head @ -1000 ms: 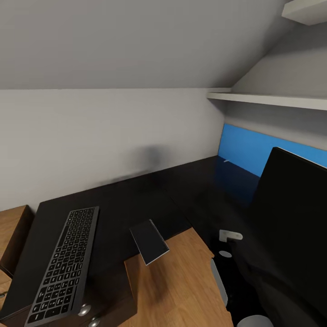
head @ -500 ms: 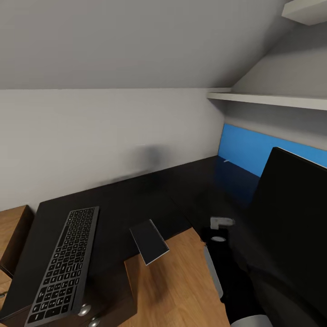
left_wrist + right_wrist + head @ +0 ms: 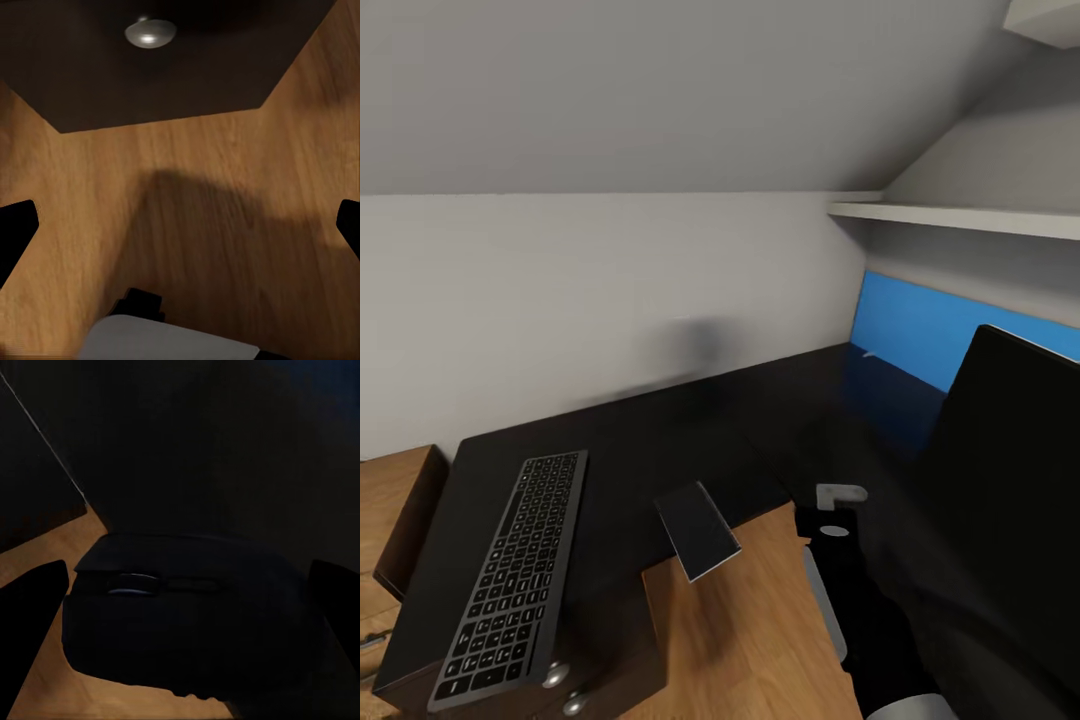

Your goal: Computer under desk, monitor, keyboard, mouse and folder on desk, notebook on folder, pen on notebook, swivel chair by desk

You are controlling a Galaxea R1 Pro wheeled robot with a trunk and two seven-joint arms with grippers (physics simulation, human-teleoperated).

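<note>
Since a second ago, the right arm has slid toward the counter's (image 3: 660, 440) inner corner. Keyboard (image 3: 510, 575) lies at the counter's left end, notebook (image 3: 698, 528) overhanging its front edge, monitor (image 3: 1010, 480) at the right. Right gripper (image 3: 184, 607) spread wide around a dark mouse (image 3: 187, 615); left gripper (image 3: 180, 225) spread wide over floor.

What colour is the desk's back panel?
Bright blue back panel, clearest in the head view.

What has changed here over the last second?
The robot's right arm slid leftward and a little forward, toward the inner corner of the black desk. The whole view also shifted slightly, which is the camera moving. The keyboard, the small notebook at the desk edge and the monitor stayed put.
</note>
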